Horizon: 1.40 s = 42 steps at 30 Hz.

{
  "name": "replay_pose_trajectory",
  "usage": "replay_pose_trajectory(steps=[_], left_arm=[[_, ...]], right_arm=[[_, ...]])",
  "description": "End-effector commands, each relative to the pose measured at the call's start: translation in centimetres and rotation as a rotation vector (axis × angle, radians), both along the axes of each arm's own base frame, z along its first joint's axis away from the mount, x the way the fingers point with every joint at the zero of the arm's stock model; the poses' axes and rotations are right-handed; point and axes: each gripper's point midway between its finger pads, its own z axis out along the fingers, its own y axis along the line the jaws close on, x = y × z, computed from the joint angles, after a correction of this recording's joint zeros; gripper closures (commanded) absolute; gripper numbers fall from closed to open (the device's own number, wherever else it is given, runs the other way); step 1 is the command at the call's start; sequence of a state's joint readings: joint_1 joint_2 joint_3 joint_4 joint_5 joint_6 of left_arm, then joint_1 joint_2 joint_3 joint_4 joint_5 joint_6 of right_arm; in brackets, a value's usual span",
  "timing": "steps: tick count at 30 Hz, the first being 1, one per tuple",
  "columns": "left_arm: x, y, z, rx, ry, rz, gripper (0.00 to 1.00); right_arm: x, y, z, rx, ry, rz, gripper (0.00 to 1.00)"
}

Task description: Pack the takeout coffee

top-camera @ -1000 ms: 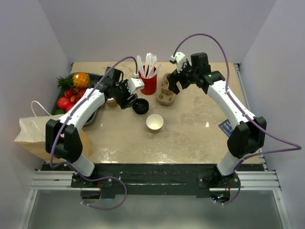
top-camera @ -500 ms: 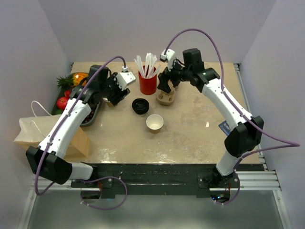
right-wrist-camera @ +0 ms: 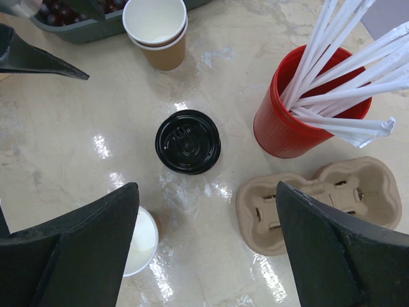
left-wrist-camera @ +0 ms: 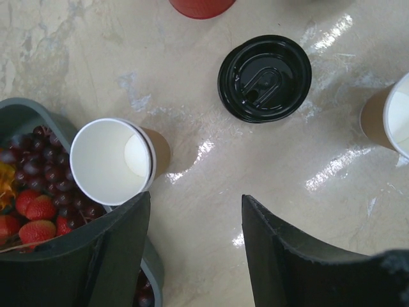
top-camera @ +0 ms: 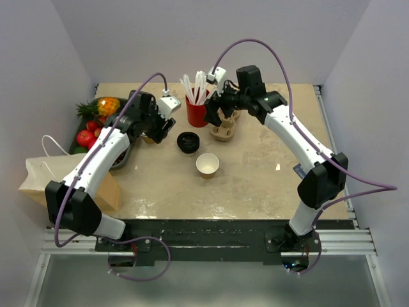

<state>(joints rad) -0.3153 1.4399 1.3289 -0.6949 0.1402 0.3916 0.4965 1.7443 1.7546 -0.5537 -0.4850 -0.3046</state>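
Observation:
No tan cup with a black lid on it shows in any view; the takeout coffee is out of view. A small stack of loose flat black lids (top-camera: 187,142) lies on the table, and it also shows in the left wrist view (left-wrist-camera: 264,78) and the right wrist view (right-wrist-camera: 188,141). One lidless tan cup (top-camera: 208,165) stands in front of it. Stacked lidless cups (top-camera: 150,136) stand by the fruit tray. My left gripper (top-camera: 161,126) is open and empty, hovering between the stacked cups (left-wrist-camera: 112,160) and the lids. My right gripper (top-camera: 217,115) is open and empty above the cup carrier (right-wrist-camera: 319,204).
A red cup of white straws (top-camera: 199,112) stands at the back. A tan pulp cup carrier (top-camera: 223,130) lies right of it. A grey fruit tray (top-camera: 123,155) sits at the left. A brown paper bag (top-camera: 38,182) lies at the front left.
My right gripper has moved left, from beyond the carrier to over it beside the red straw cup. My left gripper has shifted slightly left toward the stacked cups. Both stay open.

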Motion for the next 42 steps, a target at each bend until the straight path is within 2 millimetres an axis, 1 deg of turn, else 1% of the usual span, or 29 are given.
replay_pose_trajectory(steps=[1, 2, 3, 5, 9, 12, 13, 14, 16, 17, 18, 19, 20, 21, 22, 23, 24, 25, 26, 28, 29, 30, 35, 42], left_arm=[[1.1, 1.0, 2.8, -0.023, -0.107, 0.094, 0.37], [1.0, 1.1, 2.8, -0.018, -0.114, 0.092, 0.37], [0.9, 1.2, 2.3, -0.007, -0.111, 0.085, 0.37], [0.9, 1.0, 2.0, -0.014, -0.11, 0.077, 0.37], [0.2, 0.2, 0.6, -0.032, -0.066, 0.024, 0.38], [-0.3, -0.5, -0.4, -0.029, -0.049, -0.054, 0.41], [-0.9, -1.3, -0.6, -0.054, -0.032, -0.108, 0.42], [-1.1, -1.8, -0.8, -0.048, -0.031, -0.166, 0.44], [-2.0, -3.0, -1.5, -0.08, -0.005, -0.254, 0.48], [-2.1, -3.3, -2.1, -0.073, 0.004, -0.281, 0.52], [-2.1, -3.9, -2.4, -0.068, 0.008, -0.302, 0.53], [-1.9, -4.2, -2.5, -0.057, 0.002, -0.314, 0.57], [-1.8, -4.5, -3.4, -0.043, 0.024, -0.323, 0.57], [-1.5, -5.2, -3.4, -0.029, 0.014, -0.349, 0.58], [-1.3, -5.3, -3.7, -0.013, 0.015, -0.353, 0.58], [-1.0, -5.6, -4.5, 0.0, 0.031, -0.364, 0.58], [-0.7, -6.2, -4.5, 0.014, 0.021, -0.389, 0.58], [-0.4, -6.4, -4.8, 0.028, 0.023, -0.396, 0.58], [-0.2, -6.7, -5.6, 0.038, 0.037, -0.406, 0.58], [0.0, -7.4, -6.0, 0.058, 0.031, -0.436, 0.58], [0.3, -7.6, -6.7, 0.072, 0.038, -0.446, 0.58], [0.3, -8.1, -6.9, 0.078, 0.037, -0.46, 0.58], [0.9, -8.9, -8.5, 0.093, 0.053, -0.469, 0.58], [1.6, -9.3, -9.3, 0.089, 0.052, -0.455, 0.58]], right_arm=[[-0.2, -0.4, 2.5, 0.041, -0.045, -0.031, 0.1], [-0.2, -0.4, 2.4, 0.039, -0.044, -0.03, 0.1], [-0.2, -0.4, 2.5, 0.039, -0.046, -0.03, 0.11], [-0.3, -0.2, 2.6, 0.046, -0.04, -0.023, 0.11], [-0.1, 0.3, 4.0, 0.077, -0.051, -0.01, 0.11], [0.2, 0.3, 2.9, 0.048, -0.044, -0.001, 0.12], [0.2, 0.3, 2.6, 0.036, -0.045, 0.003, 0.12], [0.3, 0.2, 2.3, 0.03, -0.043, -0.005, 0.12], [0.2, 0.1, 2.4, 0.03, -0.046, -0.006, 0.13], [0.1, -0.1, 2.7, 0.035, -0.053, -0.01, 0.13], [0.0, -0.2, 2.4, 0.031, -0.045, -0.014, 0.13], [-0.1, -0.2, 2.4, 0.033, -0.046, -0.016, 0.13], [-0.3, -0.3, 2.5, 0.032, -0.048, -0.019, 0.13], [-0.4, -0.6, 2.0, 0.025, -0.037, -0.025, 0.13], [-0.6, -0.6, 2.0, 0.025, -0.039, -0.025, 0.13], [-0.7, -0.7, 1.9, 0.023, -0.037, -0.026, 0.13], [-1.0, -0.9, 2.0, 0.023, -0.038, -0.028, 0.13], [-1.1, -0.9, 2.1, 0.023, -0.041, -0.029, 0.13], [-1.1, -1.0, 2.2, 0.023, -0.045, -0.033, 0.13], [-1.1, -1.2, 2.5, 0.022, -0.051, -0.038, 0.13], [-1.1, -1.2, 2.5, 0.021, -0.053, -0.042, 0.13], [-1.1, -1.3, 2.5, 0.019, -0.055, -0.045, 0.13], [-0.8, -2.0, 2.3, 0.0, -0.059, -0.083, 0.12], [-0.8, -2.3, 2.5, -0.008, -0.07, -0.101, 0.12]])
